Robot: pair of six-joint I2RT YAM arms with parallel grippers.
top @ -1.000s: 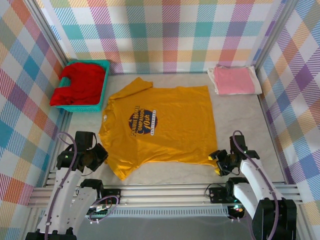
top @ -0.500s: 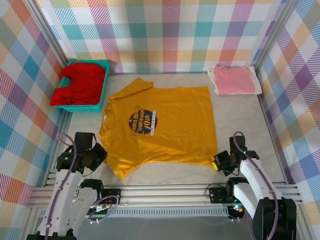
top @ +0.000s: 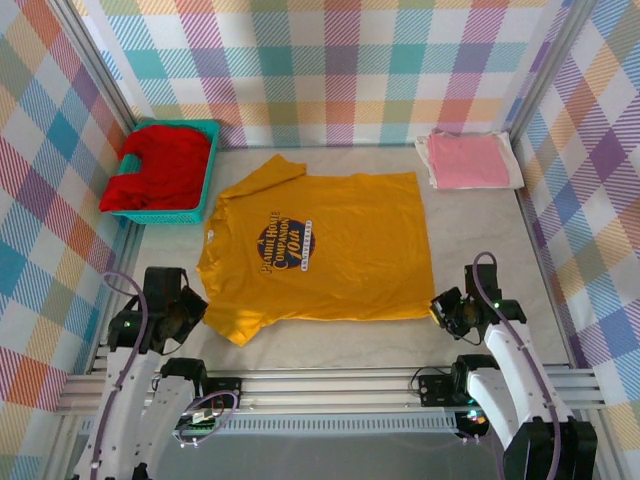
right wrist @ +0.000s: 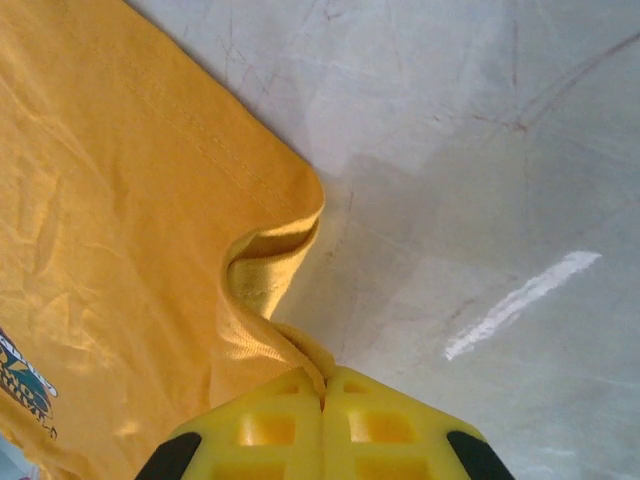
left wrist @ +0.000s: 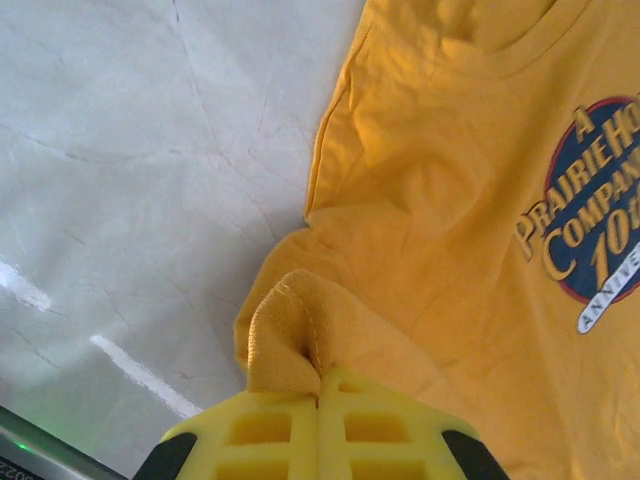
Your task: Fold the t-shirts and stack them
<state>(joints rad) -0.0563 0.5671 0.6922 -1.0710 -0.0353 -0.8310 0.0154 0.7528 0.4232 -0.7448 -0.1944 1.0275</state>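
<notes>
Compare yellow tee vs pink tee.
The yellow tee lies spread open mid-table; the pink tee sits folded far right. Yellow tee has a dark round print; pink tee is plain. The pink tee is untouched; left claw and right claw pinch the yellow tee's near side. Both rest on the table.

The white tubular left arm (top: pixel 125 395) and the matching right arm (top: pixel 520 365) have black joint housings. A purple-grey cable (top: pixel 484 256) loops along each. Their jaws are bright yellow plastic, moulded with square recesses.
</notes>
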